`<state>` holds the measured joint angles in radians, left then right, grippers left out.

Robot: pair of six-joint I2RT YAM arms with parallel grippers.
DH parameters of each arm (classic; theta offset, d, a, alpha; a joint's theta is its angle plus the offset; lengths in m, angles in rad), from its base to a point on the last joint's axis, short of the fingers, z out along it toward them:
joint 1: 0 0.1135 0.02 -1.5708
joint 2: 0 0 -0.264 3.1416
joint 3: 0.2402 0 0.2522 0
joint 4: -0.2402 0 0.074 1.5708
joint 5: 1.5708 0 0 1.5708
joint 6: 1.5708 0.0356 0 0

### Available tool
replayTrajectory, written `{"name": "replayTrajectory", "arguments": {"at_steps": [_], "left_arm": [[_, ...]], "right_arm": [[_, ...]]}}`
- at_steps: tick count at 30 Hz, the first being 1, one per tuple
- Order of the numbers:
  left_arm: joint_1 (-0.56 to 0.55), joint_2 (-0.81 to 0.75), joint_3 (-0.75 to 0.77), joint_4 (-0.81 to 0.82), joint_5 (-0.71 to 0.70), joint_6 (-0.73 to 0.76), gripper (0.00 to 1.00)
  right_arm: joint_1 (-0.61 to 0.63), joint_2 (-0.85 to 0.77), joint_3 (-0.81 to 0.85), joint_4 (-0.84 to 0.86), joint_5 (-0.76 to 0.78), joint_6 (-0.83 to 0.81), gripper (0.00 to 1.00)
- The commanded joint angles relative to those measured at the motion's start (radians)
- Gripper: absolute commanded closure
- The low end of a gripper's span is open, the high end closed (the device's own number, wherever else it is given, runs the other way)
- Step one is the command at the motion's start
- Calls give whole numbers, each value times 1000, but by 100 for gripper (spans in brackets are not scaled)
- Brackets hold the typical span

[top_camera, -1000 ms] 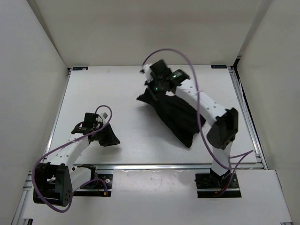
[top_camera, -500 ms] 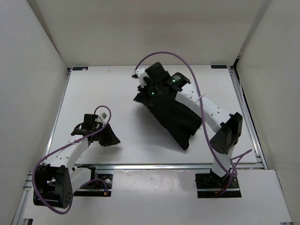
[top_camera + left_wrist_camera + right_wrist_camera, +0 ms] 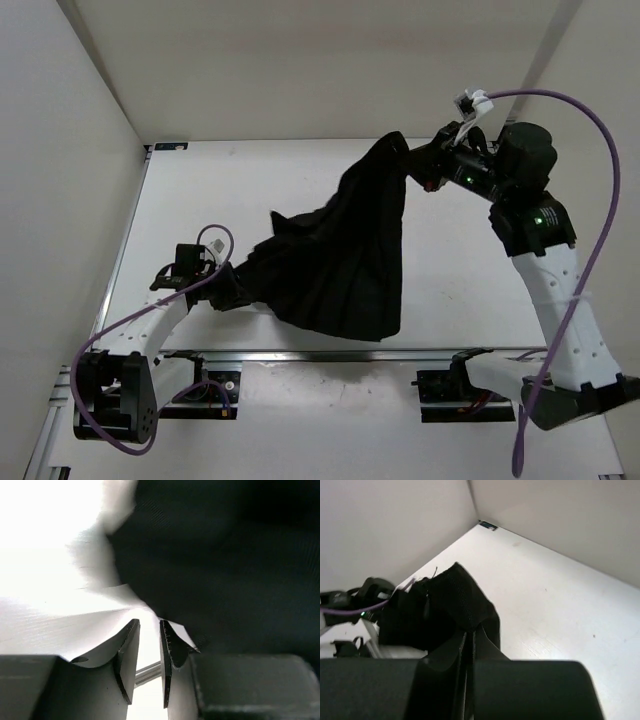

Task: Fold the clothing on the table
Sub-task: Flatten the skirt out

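The clothing [image 3: 340, 260], a black pleated garment, hangs spread out from one raised corner down to the table [image 3: 200, 190]. My right gripper [image 3: 425, 170] is lifted high at the back right and is shut on that top corner; in the right wrist view the fabric [image 3: 455, 600] bunches between the closed fingers of that gripper [image 3: 470, 632]. My left gripper [image 3: 225, 290] rests low at the front left, open, with the garment's lower edge right beside it. In the left wrist view the left gripper [image 3: 149, 630] has nothing in its gap, and the cloth [image 3: 225, 555] fills the right side.
White side walls [image 3: 80, 150] close in the table on the left, back and right. An aluminium rail [image 3: 330, 355] runs along the front edge, close under the hanging hem. Purple cables [image 3: 590, 180] loop from both arms.
The right arm has risen and swung right, lifting the garment off the table so it hangs spread, with its lower edge now reaching the left gripper. The left arm has stayed put.
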<state>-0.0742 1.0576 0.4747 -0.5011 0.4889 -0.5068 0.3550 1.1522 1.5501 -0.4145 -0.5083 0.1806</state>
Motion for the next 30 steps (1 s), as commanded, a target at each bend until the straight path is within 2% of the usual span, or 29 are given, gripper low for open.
{"name": "replayTrajectory", "arguments": {"at_steps": [1,6,10,13,16,17,19,22,26,30], "left_arm": [[11,-7,-10,6,14,2,67],[27,-11,-25,4,16,7,67],[40,-5,11,-2,33,2,67],[34,15,54,36,72,-22,65],[28,61,123,108,152,-73,65],[13,89,140,134,166,-84,65],[-24,134,209,153,155,-104,65],[-55,194,263,194,168,-125,66],[-71,229,275,225,171,-136,66],[-91,277,285,275,174,-154,66]], "right_arm": [[-118,125,-131,31,1,111,100],[-175,340,-212,-76,129,94,100],[-171,403,-266,-109,449,92,100],[-162,399,-298,-90,614,86,100],[-171,447,-253,-159,651,74,100],[-168,480,-233,-173,657,79,93],[-182,535,-211,-223,726,85,60],[-171,560,-196,-253,896,94,41],[-130,490,-180,-222,1010,73,29],[-50,356,-214,-134,902,30,31]]}}
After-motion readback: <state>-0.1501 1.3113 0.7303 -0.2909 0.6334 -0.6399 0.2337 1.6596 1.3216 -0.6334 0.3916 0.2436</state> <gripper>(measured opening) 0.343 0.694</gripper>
